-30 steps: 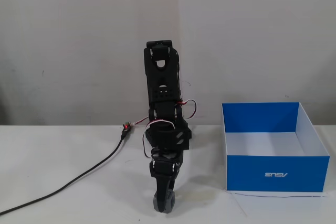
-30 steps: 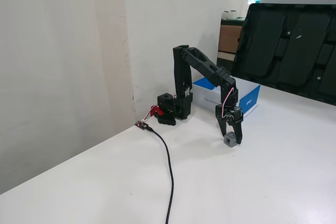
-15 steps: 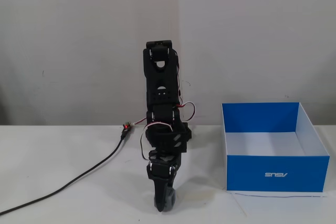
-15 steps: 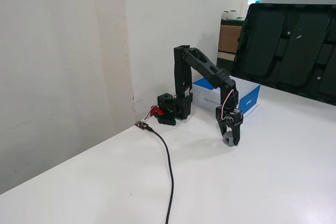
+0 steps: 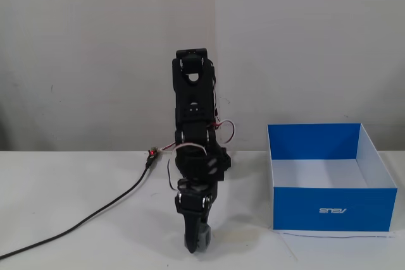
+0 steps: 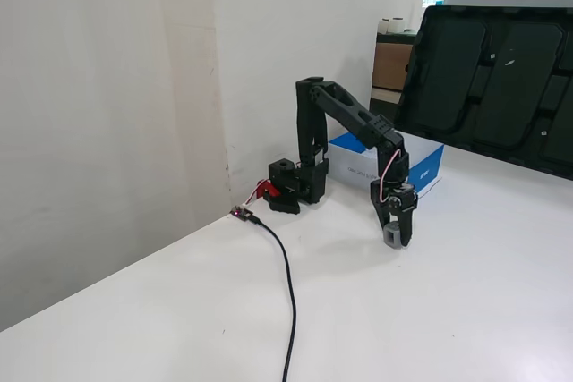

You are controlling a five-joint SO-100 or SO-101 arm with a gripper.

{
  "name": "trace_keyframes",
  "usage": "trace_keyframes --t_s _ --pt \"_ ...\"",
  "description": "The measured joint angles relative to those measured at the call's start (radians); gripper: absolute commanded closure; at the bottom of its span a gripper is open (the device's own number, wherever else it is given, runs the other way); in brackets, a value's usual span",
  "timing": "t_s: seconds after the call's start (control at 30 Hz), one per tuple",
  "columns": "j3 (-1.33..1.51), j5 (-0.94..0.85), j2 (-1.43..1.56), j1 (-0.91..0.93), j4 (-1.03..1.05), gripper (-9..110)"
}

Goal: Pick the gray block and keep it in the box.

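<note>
The gray block (image 5: 198, 241) is a small cube held low over the white table, just at its surface, in front of the arm's base. My gripper (image 5: 196, 239) points straight down and is shut on the block, with the black fingers (image 6: 403, 221) pressed against its sides. In the other fixed view the gray block (image 6: 393, 236) shows between the fingertips of the gripper (image 6: 396, 233). The box (image 5: 332, 210), blue outside and white inside, stands open-topped to the right of the arm. In the side view the box (image 6: 431, 165) lies behind the arm.
A black cable (image 5: 95, 214) runs from a small red-tipped connector (image 5: 152, 153) off to the left edge. The arm's base (image 6: 295, 187) sits against the wall. A large dark panel (image 6: 492, 87) leans at the table's far side.
The fingers stood spread around the block a second ago and have since shut on it. The gripper and block still sit at the same height.
</note>
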Motion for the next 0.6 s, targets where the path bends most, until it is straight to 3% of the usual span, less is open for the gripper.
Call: trace_keyframes --t_s 0.6 --pt "-0.394 -0.192 0.12 -0.242 0.259 90"
